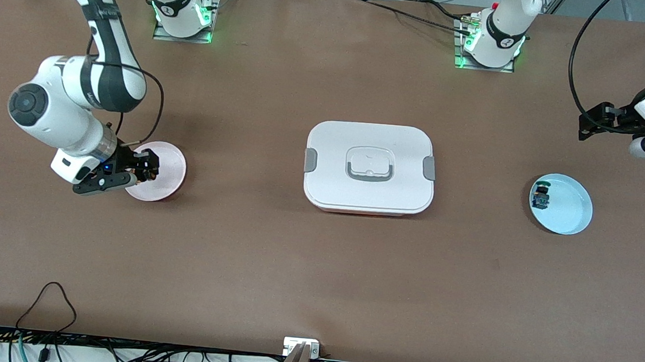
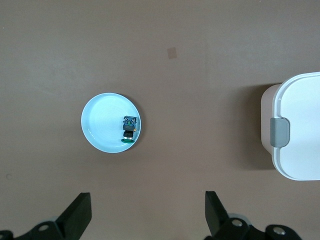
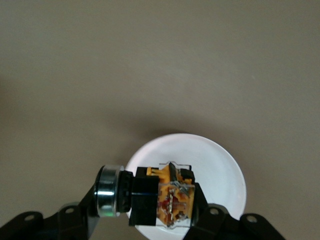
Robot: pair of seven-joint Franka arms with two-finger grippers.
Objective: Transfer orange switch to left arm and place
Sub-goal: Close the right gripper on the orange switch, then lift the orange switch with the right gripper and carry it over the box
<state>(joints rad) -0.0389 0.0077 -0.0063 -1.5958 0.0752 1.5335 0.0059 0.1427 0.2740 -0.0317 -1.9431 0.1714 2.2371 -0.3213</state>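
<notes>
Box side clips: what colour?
Grey, on the white box; the clips show best in the front view.

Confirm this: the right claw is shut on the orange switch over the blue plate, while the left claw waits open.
One thing is wrong. The right claw is shut on the orange switch over the pink plate, as the front view shows. The left claw does wait open.

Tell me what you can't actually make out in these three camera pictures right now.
- Front view: the tiny orange push-button switch is mostly hidden by the right gripper shut on it over the pink round plate.
- Right wrist view: the switch's cap colour is hidden; only its metal ring shows.
</notes>
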